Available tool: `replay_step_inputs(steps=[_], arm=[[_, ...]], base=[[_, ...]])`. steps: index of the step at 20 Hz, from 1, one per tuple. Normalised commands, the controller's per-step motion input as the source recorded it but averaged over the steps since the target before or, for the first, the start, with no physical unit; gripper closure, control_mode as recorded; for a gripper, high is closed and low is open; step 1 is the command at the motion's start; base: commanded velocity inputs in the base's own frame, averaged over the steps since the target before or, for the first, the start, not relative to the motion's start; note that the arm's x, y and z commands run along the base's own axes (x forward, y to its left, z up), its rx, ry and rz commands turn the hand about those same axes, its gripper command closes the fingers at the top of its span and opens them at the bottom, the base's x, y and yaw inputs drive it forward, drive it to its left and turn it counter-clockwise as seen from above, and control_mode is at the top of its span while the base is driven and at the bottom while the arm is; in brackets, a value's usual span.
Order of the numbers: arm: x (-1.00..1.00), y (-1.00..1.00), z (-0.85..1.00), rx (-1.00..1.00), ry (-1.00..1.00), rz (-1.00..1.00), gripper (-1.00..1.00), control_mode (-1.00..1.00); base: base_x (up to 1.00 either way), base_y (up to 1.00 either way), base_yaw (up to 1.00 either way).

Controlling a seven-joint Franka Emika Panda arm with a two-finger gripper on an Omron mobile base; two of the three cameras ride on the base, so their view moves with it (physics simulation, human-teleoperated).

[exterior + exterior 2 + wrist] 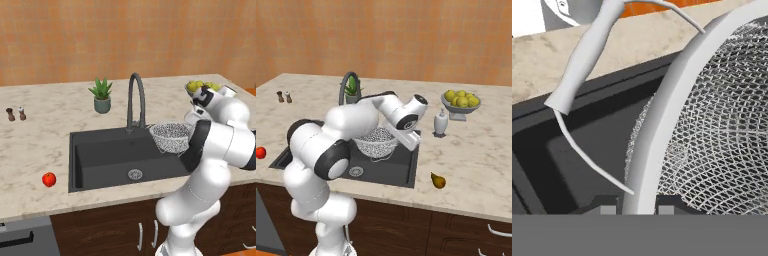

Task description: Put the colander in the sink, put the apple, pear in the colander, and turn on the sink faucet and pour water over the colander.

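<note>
My gripper (638, 206) is shut on the rim of the colander (712, 125), a white-grey mesh bowl whose wire side handle (577, 75) shows at the upper left. The colander (171, 136) hangs over the right end of the dark sink (100, 160), just above the basin, and in the right base view the colander (377, 141) is partly covered by my arm. The dark gooseneck faucet (135, 100) stands behind the sink. The red apple (49, 179) lies on the counter left of the sink. The brownish pear (438, 180) lies on the counter right of the sink (401, 170).
A potted plant (102, 95) stands left of the faucet. A footed bowl of yellow-green fruit (460, 102) and a white bottle (440, 122) stand to the right of the sink. Two small shakers (16, 114) stand at the far left. Cabinet doors run below the counter.
</note>
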Motion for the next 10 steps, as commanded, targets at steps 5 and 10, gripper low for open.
replay_step_inputs(steps=[5,10], arm=[[0.3,0.3,-0.38,0.0,0.0,0.17,1.0,-1.0],[0.14,0.42,-0.56,0.0,0.0,0.11,1.0,-1.0]], base=[[0.0,0.0,0.0],[0.0,0.0,0.0]])
